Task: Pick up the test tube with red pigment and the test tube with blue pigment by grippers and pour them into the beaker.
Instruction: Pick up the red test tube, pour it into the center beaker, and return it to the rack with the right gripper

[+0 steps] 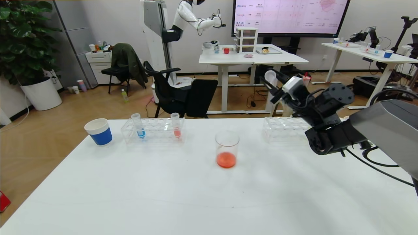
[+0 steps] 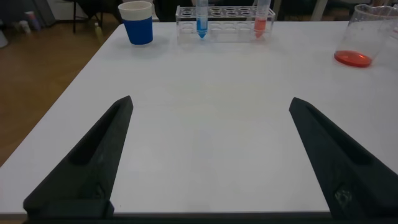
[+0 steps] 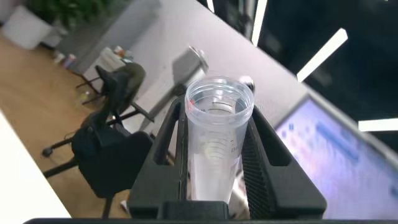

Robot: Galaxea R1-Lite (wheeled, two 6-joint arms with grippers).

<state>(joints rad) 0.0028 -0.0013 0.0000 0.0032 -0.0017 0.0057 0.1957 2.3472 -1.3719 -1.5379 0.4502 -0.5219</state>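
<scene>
My right gripper [image 1: 273, 82] is raised above the table's right side, beside the right rack, and is shut on a slim clear test tube [image 1: 270, 77]. The tube [image 3: 217, 143] looks empty, with a faint red trace near its flared rim. The beaker [image 1: 227, 143] stands at the table's middle with vivid red liquid at its bottom; it also shows in the left wrist view [image 2: 362, 37]. The test tube with blue pigment [image 1: 139, 126] stands upright in the left rack [image 1: 156, 132]. My left gripper [image 2: 210, 101] is open and empty, low over the near table; it is out of the head view.
A tube of paler salmon-red liquid [image 1: 176, 128] stands in the same left rack. An empty clear rack [image 1: 284, 129] sits at the right, under my right arm. A white paper cup with a blue sleeve [image 1: 99, 131] stands at the far left.
</scene>
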